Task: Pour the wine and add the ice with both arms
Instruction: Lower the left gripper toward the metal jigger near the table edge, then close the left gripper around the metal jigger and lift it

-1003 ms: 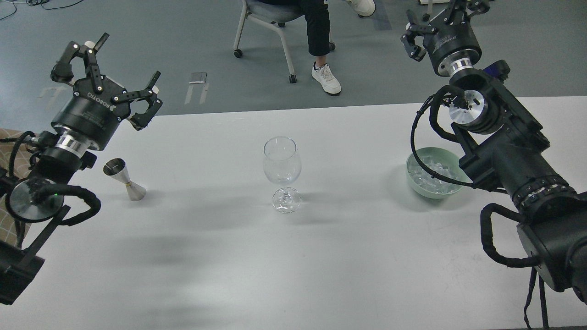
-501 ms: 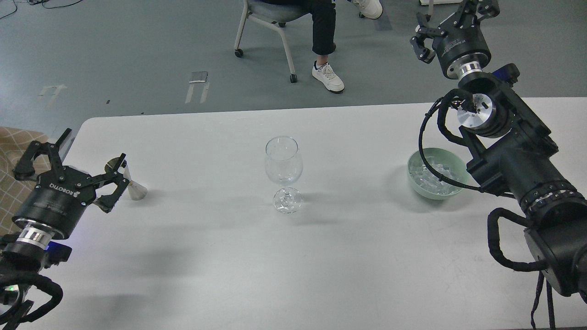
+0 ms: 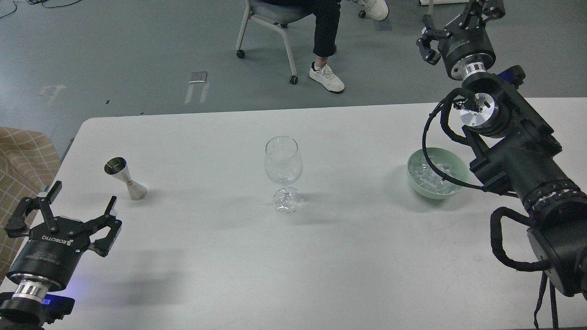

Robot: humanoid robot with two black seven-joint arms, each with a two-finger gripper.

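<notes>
A clear, stemmed wine glass (image 3: 283,173) stands upright at the table's middle and looks empty. A small steel jigger (image 3: 124,178) stands at the left; I cannot make out any wine in it. A pale green bowl (image 3: 431,194) at the right holds several clear ice cubes (image 3: 419,176). My left gripper (image 3: 82,204) is open and empty, low at the table's near left corner, in front of the jigger and apart from it. My right gripper (image 3: 458,25) is open and empty, raised beyond the table's far edge, behind the bowl. A black cable of the right arm crosses over the bowl.
The white table (image 3: 321,256) has a rounded far left corner. A checked beige cloth (image 3: 23,156) lies off its left edge. A seated person's leg and shoe (image 3: 326,75) and a wheeled chair (image 3: 266,27) are on the grey floor beyond.
My left arm has dropped from high behind the jigger and drawn back to the near left corner, still open. My right gripper has shifted slightly right.
</notes>
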